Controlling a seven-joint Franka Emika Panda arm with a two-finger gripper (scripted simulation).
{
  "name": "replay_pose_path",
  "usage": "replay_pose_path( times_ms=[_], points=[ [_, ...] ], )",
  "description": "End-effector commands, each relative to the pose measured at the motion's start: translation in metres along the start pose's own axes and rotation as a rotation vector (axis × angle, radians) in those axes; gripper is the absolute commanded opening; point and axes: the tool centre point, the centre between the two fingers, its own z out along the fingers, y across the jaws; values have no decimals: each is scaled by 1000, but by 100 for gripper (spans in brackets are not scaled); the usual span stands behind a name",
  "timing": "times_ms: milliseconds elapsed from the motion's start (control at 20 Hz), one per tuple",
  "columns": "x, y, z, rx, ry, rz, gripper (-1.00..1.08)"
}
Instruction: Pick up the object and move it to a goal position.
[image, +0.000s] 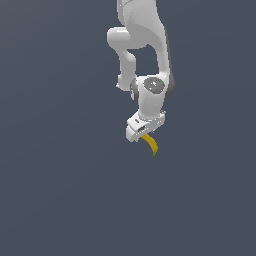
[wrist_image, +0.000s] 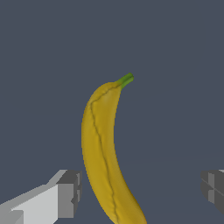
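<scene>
Yellow banana (wrist_image: 103, 148) between parted fingers (wrist_image: 68, 194), untouched.

Banana (wrist_image: 103, 148) is showing yellow with a green tip and dark seam lines; white gripper (wrist_image: 140, 192) is wearing grey pads (wrist_image: 70, 192).

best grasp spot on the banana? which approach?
Grip the banana across its thick middle, away from the thin green tip. Come straight down over it, jaws on either side of its narrow width. In the wrist view the gripper is open with one finger pad beside the body, the other clear.
</scene>
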Motion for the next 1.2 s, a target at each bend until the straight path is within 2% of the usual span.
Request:
replay_pose_path(
  times_ms=[0, 550, 1150],
  points=[
    [-3, -10, 6, 3, 2, -46, 100],
    [-5, -18, 16, 7, 2, -81, 100],
    [-6, -19, 60, 7, 2, -87, 100]
  ],
)
